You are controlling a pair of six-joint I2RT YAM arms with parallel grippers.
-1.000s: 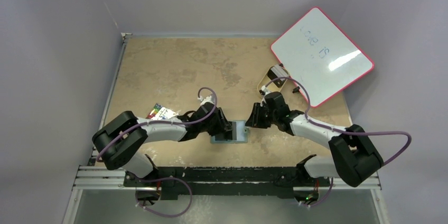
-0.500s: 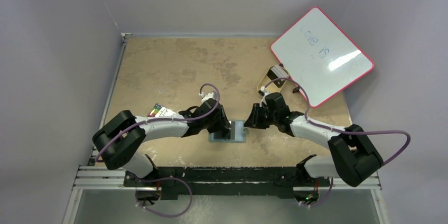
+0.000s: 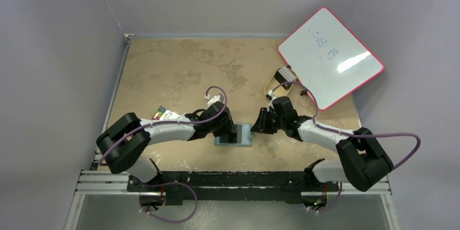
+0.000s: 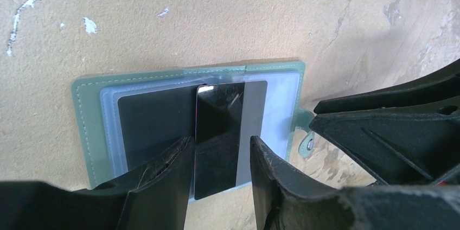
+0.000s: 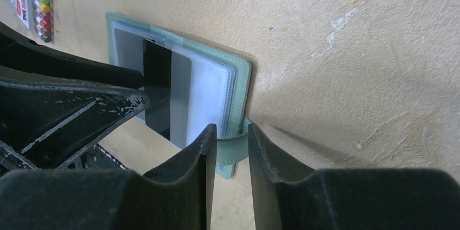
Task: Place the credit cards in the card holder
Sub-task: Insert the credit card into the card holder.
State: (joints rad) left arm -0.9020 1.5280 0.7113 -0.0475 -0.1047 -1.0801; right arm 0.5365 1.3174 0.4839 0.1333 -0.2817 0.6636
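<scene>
Green card holder [image 3: 245, 136] open on the bench [image 3: 179, 67], left hand [image 4: 219, 148] part-open over a dark credit card [image 4: 217, 116] partly in the clear sleeve [image 4: 282, 105], right hand [image 5: 232, 132] part-closed astride the snap tab [image 5: 230, 152], grip unclear

A pink-rimmed whiteboard [image 3: 331, 56] is seen tilted over the far right corner of the mottled tan worktop [image 3: 179, 67]. A tan oval tray [image 3: 273, 82] is spotted just beside it. A colourful packet [image 3: 165, 115] is laid towards the left edge.
</scene>
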